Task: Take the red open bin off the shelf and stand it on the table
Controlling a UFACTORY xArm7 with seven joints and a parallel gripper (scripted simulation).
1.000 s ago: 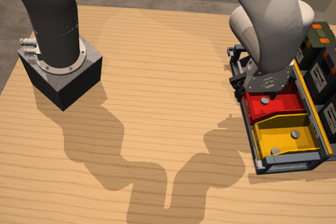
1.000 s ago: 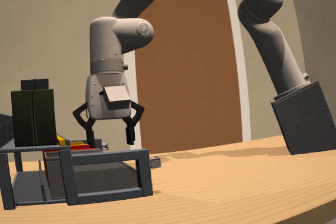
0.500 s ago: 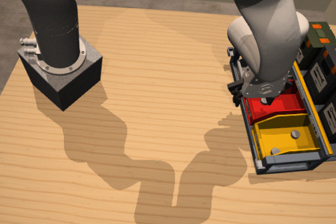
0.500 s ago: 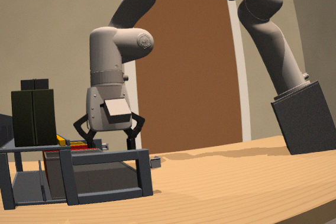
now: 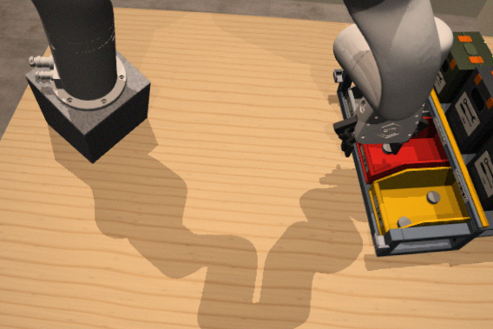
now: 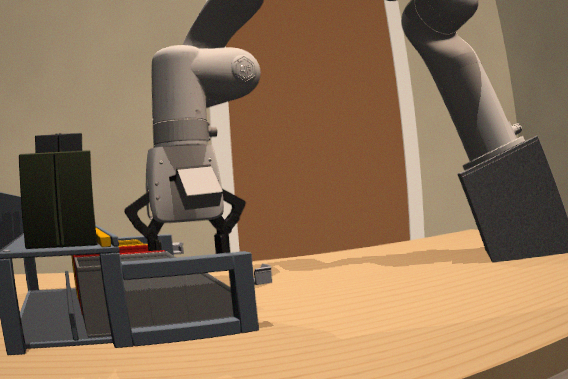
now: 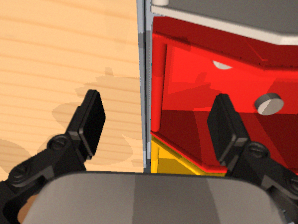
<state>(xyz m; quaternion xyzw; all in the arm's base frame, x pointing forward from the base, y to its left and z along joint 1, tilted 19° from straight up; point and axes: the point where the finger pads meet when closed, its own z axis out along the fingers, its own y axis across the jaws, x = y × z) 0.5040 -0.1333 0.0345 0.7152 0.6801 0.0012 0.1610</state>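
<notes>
3 bins (image 5: 417, 207) (image 6: 170, 303) (image 7: 190, 92), 4 grey discs (image 5: 433, 197) (image 7: 269, 104) vis., 3 toolboxes (image 5: 468, 116) (image 6: 75, 198), 1 shelf (image 5: 427, 233) (image 6: 116, 298) (image 7: 145, 75), 1 arm (image 5: 395, 55) (image 6: 175, 83).

Passage down to the red open bin (image 5: 417, 152) (image 7: 187, 90) is left open from above. At three o'clock in the top view, it is bounded by the yellow rail (image 5: 460, 163); at six o'clock, it is flanked by the yellow open bin (image 5: 418, 204) (image 7: 170, 162).
</notes>
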